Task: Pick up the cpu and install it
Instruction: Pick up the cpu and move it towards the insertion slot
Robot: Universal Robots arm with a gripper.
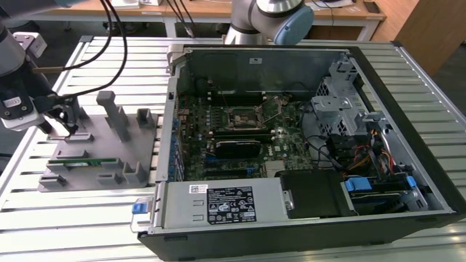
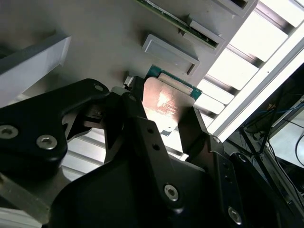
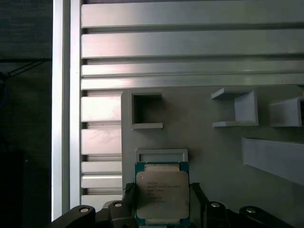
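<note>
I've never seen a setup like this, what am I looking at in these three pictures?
It is a robot arm with a gripper. The exterior view looks from off the arm at a slatted metal table, an open black computer case and a grey plastic parts tray. Both wrist views come from cameras riding on the arm. They show the gripper closed on the cpu, a small flat square chip with a silvery top, at the tray. A long green memory stick lies in the tray too.

cpu (image 3: 162,194) on tray (image 3: 214,156), seemingly within claw (image 3: 162,189)
</note>
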